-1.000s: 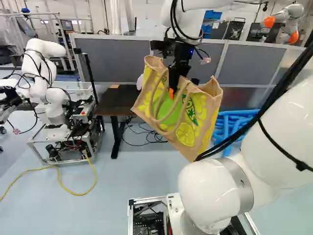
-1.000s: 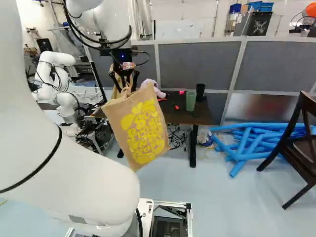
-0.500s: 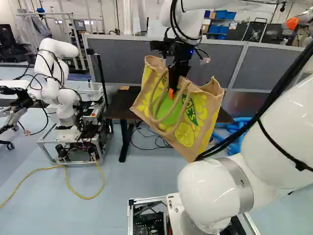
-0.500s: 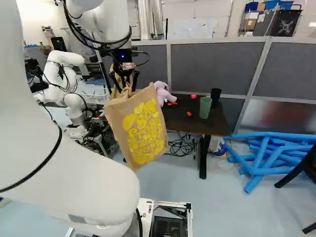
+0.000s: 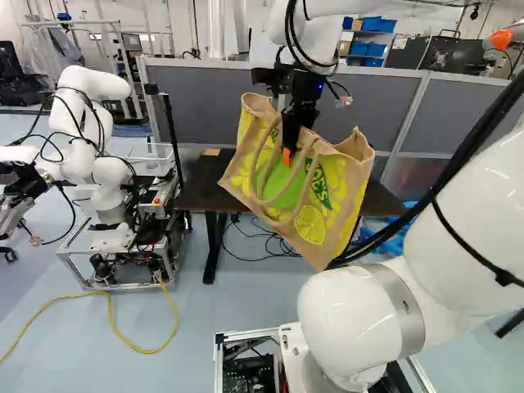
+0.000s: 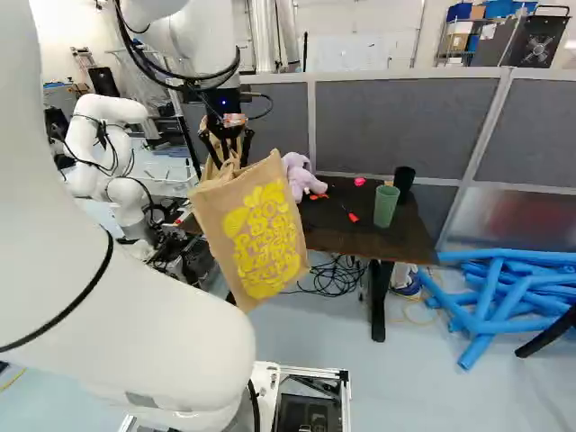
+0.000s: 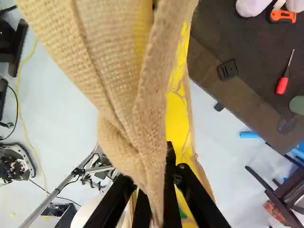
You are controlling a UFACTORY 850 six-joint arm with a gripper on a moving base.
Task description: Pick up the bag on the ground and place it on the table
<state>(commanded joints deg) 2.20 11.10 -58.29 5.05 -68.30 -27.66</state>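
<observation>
In the left base view my gripper (image 5: 288, 147) hangs ahead of the base, shut on the tan and yellow bag (image 5: 323, 201). The bag is off the floor and tilted, its handles looped near the fingers. Its plain side with yellow print faces the right base view. Behind the bag (image 6: 256, 238) stands the dark brown table (image 6: 346, 238), partly hidden by it. From the wrist, the gripper (image 7: 154, 192) has the bag's woven cloth (image 7: 109, 71) pinched between its fingers; the table (image 7: 209, 71) lies off to one side, past the bag.
On the table are a pink-purple plush toy (image 6: 299, 175), a green cup (image 6: 385, 206), a dark cup (image 6: 403, 182) and a red screwdriver (image 6: 351, 216). Blue tubes (image 6: 490, 306) lie right of it. Another robot (image 5: 98, 168) stands left, near a yellow cable (image 5: 115, 327). Grey partitions stand behind.
The base has moved nearer the table and turned, so the table and tubes have shifted right in both base views. Arm and held bag keep their pose over the base.
</observation>
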